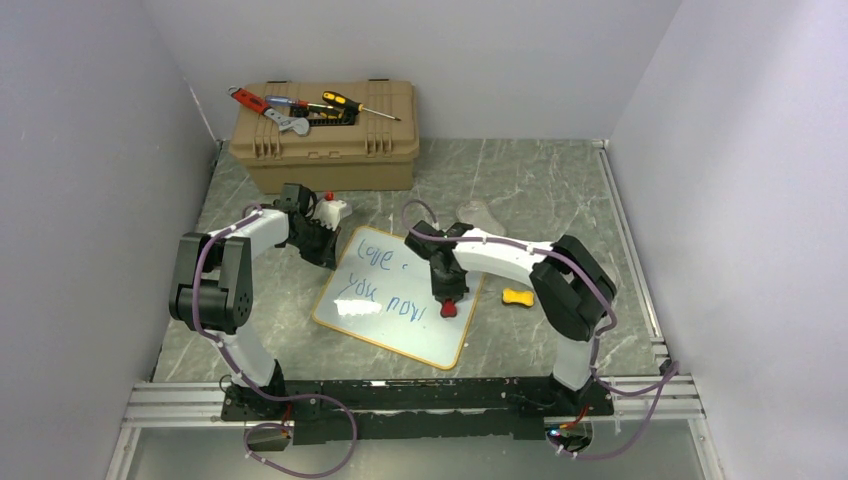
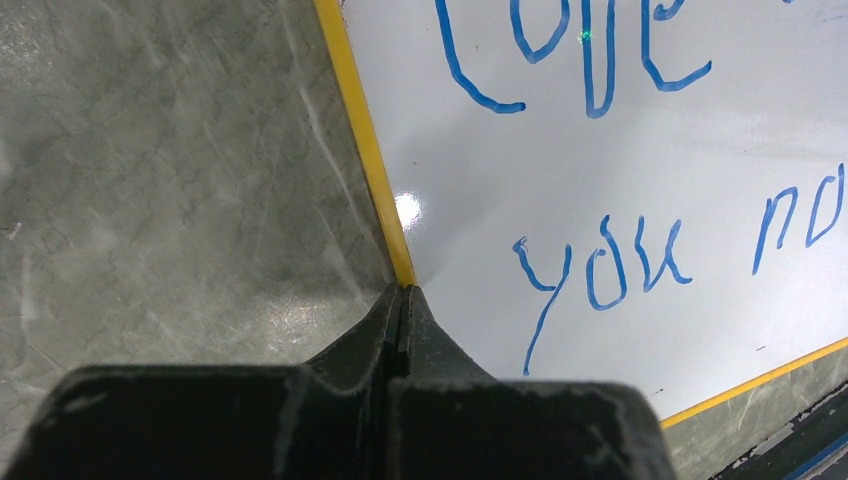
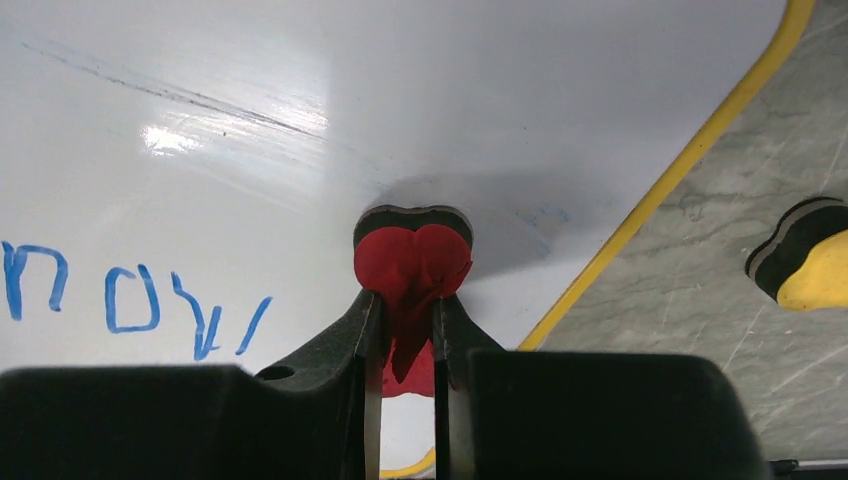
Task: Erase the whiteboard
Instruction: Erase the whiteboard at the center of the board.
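Note:
The whiteboard (image 1: 395, 318) lies flat on the table, tilted, with an orange-yellow frame and blue handwriting across its left and middle. My left gripper (image 1: 322, 250) is shut, its tips (image 2: 405, 292) resting on the frame at the board's left edge (image 2: 380, 190). My right gripper (image 1: 448, 296) is shut on a red bone-shaped eraser (image 3: 412, 262) with a black felt base, which rests on the board's right part (image 3: 300, 120). The board around the eraser is white with faint smears. Blue letters stand to its left.
A yellow eraser (image 1: 517, 296) lies on the table just right of the board and also shows in the right wrist view (image 3: 815, 270). A tan toolbox (image 1: 325, 140) with screwdrivers and a wrench on its lid stands at the back. A small white camera mount sits on the left arm's wrist.

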`<state>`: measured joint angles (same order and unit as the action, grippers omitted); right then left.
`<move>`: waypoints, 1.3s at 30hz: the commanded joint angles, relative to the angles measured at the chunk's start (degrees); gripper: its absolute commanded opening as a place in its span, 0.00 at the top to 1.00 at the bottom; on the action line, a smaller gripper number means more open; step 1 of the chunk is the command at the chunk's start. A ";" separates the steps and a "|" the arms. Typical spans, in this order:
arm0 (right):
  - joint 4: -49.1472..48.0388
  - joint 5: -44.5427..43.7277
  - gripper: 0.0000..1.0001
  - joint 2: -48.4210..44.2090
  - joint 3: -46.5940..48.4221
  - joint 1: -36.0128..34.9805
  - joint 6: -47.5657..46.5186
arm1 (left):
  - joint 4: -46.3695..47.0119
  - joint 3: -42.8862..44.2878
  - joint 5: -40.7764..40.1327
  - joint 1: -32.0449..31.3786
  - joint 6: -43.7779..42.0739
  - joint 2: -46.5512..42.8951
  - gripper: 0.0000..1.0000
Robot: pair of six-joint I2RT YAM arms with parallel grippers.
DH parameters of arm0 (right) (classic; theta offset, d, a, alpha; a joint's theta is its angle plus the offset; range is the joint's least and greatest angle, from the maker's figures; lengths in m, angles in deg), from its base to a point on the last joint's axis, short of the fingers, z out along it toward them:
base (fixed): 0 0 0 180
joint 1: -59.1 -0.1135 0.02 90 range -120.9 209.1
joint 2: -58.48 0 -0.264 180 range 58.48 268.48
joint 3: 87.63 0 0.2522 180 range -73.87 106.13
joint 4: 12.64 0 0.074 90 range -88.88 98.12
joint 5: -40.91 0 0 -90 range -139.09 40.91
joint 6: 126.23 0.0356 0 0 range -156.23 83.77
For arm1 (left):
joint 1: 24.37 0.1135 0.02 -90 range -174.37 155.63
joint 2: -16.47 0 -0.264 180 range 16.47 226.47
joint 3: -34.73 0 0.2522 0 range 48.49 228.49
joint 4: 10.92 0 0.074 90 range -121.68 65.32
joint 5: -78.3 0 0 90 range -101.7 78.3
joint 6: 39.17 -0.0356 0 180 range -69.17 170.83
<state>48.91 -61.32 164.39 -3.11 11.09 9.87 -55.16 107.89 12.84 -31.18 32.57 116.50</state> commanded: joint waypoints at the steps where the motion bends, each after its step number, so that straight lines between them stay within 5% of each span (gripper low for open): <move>1: -0.04 7.52 1.00 -5.74 2.09 2.79 -6.12 | -4.69 -1.25 -3.42 0.19 -1.38 2.70 1.00; 11: -12.31 59.87 1.00 -21.09 -3.84 15.22 -19.03 | -6.35 0.91 -1.69 0.48 -0.89 1.89 1.00; 17: -27.51 82.69 1.00 -25.31 -7.91 15.14 -12.22 | -6.05 0.83 -1.43 0.50 -0.79 2.04 1.00; 29: -41.47 92.69 1.00 -26.81 -9.93 14.97 2.51 | -5.73 0.64 -0.57 0.48 -0.87 1.49 1.00; 36: -33.75 91.34 1.00 -24.51 -6.94 15.01 -2.89 | -5.64 0.30 -0.49 0.48 -1.29 1.31 1.00; 39: -15.28 81.27 1.00 -19.87 -1.78 15.04 -15.61 | -5.43 0.07 -0.54 0.51 -1.44 1.05 1.00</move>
<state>15.97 28.38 139.97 -11.55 26.04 7.23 -58.67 108.85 12.97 -30.76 32.52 116.82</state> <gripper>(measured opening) 0.187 0.009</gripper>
